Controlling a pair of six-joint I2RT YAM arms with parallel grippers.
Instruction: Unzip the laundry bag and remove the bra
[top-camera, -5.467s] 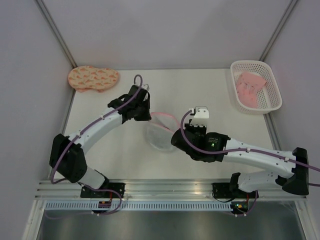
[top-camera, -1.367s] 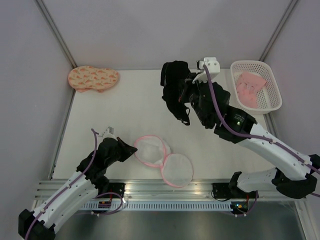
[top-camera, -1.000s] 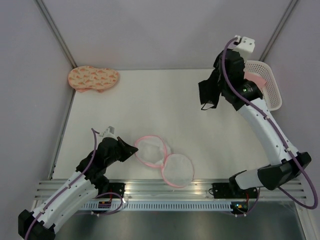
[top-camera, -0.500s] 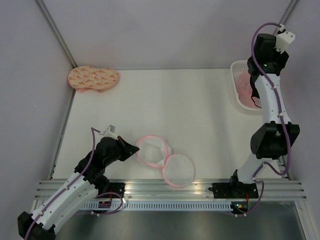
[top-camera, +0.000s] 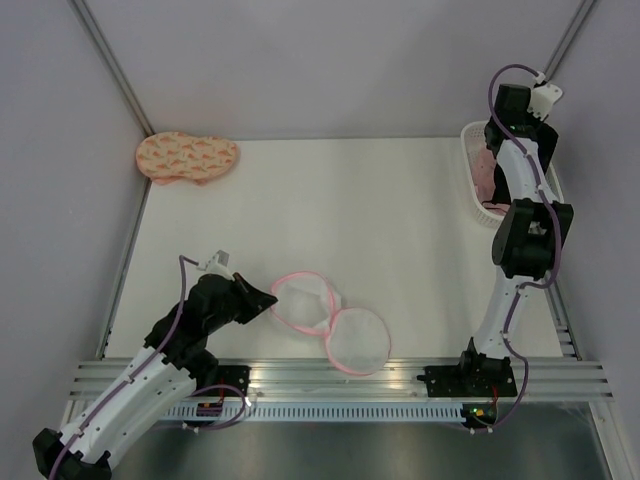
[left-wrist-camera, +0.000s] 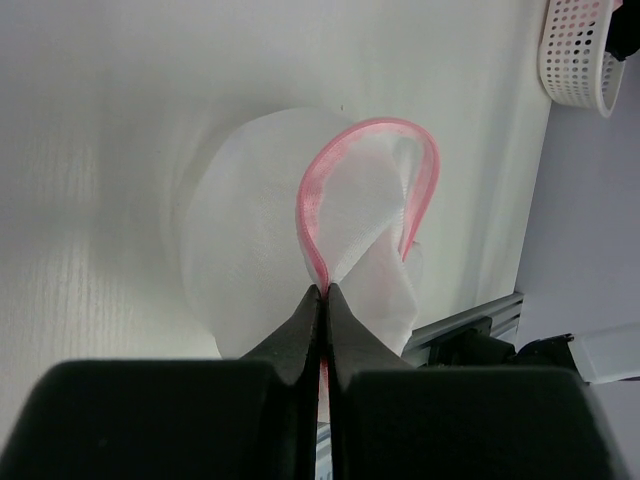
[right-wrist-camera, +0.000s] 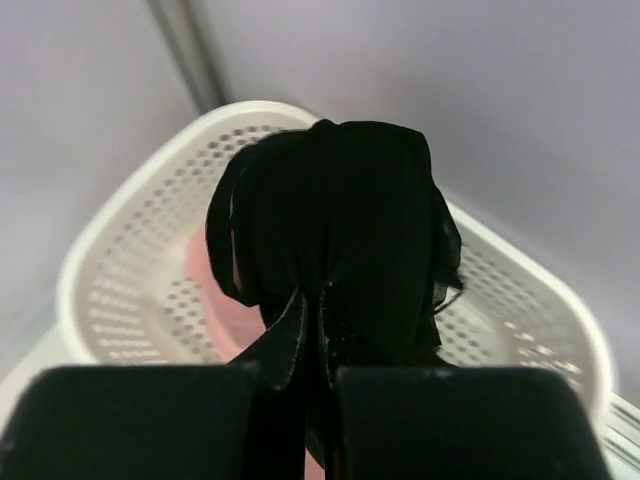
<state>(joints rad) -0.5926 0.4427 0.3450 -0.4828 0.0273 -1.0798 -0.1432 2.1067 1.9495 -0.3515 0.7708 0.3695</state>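
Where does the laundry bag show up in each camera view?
Top external: the laundry bag lies open near the front edge, midway across, with the left gripper at its left rim.
Left wrist: the bag fills the centre, its pink rim pinched in the jaws.
Right wrist: not in it.
Shared landmark: the white basket, upper right from above, in the top-right corner for the left wrist, and behind the bra for the right wrist.

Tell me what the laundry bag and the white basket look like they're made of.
The laundry bag: thin see-through white mesh fabric with a pink rim; it folds limply. The basket: likely rigid white plastic, matte, with regular punched holes.
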